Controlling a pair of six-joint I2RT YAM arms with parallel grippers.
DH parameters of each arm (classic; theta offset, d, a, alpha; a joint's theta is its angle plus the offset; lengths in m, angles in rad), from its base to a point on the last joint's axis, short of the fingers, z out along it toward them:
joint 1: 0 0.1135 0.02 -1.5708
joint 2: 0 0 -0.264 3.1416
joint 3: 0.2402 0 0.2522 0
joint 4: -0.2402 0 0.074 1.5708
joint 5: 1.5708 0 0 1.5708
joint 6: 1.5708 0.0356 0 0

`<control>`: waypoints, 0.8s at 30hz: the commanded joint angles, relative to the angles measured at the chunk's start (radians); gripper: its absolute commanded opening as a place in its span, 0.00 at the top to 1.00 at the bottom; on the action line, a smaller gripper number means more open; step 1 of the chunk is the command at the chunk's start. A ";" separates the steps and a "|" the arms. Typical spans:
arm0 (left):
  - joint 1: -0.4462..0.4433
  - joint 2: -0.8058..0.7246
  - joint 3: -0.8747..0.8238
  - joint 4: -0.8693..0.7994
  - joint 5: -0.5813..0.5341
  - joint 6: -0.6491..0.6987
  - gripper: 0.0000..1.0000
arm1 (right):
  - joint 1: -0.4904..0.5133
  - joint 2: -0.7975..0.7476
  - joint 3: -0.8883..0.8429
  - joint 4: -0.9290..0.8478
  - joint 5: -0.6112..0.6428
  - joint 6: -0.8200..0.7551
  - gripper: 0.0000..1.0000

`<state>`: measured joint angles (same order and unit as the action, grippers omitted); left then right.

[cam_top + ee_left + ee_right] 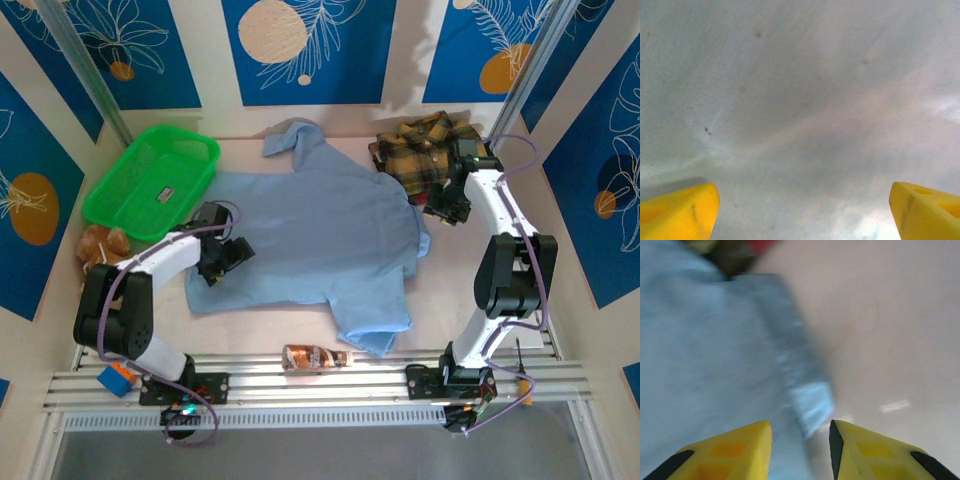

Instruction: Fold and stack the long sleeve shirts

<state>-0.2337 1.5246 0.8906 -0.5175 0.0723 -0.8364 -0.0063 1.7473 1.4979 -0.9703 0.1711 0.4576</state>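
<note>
1. In the left wrist view, two yellow fingers (pixel 680 210) of the left hand (pixel 805 210) sit at the bottom corners. They are far apart, with nothing between them. Under them is only soft pale blue cloth.
2. That cloth is the plain light blue button-up shirt (pixel 320 230). It lies spread out in the middle of the pale table (pixel 260 325), with its collar at the right side.
3. From above, the left hand (pixel 228 256) sits at the left edge of the blue shirt.
4. The right hand (pixel 800 432) is over the right edge of the blue shirt (pixel 700 350). Its yellow fingers (pixel 740 450) are a little apart. The corner of the blue collar reaches toward the gap. The fingers do not pinch it. Bare table (pixel 890 340) shows on the right.
5. The yellow-and-dark-brown checked flannel shirt (pixel 420 150) lies bunched up at the far right of the table. It is just beside the blue shirt. From above, the right hand (pixel 445 205) is next to this pile.
6. A green plastic basket (pixel 120 190) sits at the far left, apart from the shirts.
7. A small brown fuzzy thing (pixel 100 245) lies near the basket's front corner.
8. A brown bottle (pixel 315 357) lies on its side at the near edge, between the two arm bases.
9. A small blue and orange block (pixel 117 378) sits by the left arm's base.
</note>
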 commanded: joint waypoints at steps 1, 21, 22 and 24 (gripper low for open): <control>0.006 -0.042 0.080 -0.033 0.027 -0.004 0.11 | 0.074 0.051 0.001 -0.028 -0.163 0.051 0.67; 0.065 0.332 0.240 0.001 -0.030 0.081 0.11 | 0.138 0.391 0.080 0.111 -0.180 0.308 0.73; 0.073 0.350 0.257 0.000 -0.033 0.091 0.11 | 0.137 0.404 0.099 0.111 -0.180 0.316 0.72; 0.087 0.380 0.293 0.000 -0.040 0.107 0.12 | 0.131 0.434 0.146 0.111 -0.180 0.329 0.71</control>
<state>-0.1749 1.8378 1.1591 -0.5087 0.0727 -0.7761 0.1371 2.1315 1.5887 -0.8833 -0.0086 0.7307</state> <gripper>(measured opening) 0.885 0.283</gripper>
